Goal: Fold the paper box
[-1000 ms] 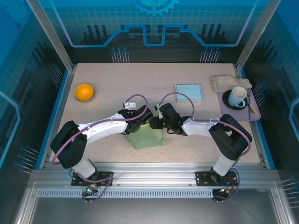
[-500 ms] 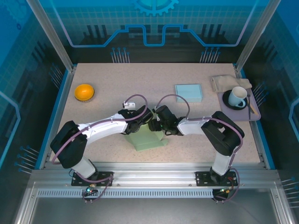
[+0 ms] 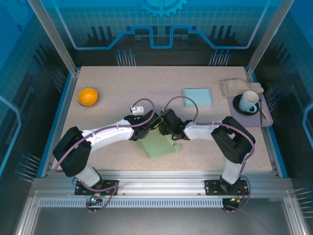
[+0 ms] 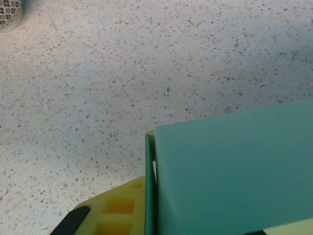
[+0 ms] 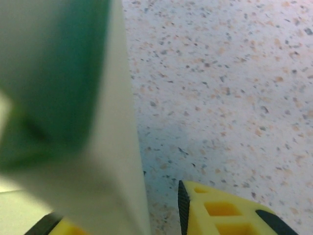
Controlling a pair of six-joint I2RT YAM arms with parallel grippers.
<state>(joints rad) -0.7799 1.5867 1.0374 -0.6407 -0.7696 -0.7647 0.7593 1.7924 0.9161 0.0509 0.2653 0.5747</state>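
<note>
Centre-left of the overhead view, the left pincer (image 3: 148,122) stays clenched on the paper box (image 3: 160,145), whose green sheet lies on the desk (image 3: 112,83) just below mid-frame. Just right of it, the right pincer (image 3: 165,123) has slid in from the right since a second ago and narrowed. It straddles a raised wall, released, one yellow finger (image 5: 220,213) clear of it.

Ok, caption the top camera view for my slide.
Left gripper and right gripper meet at the green paper box on the table.
</note>
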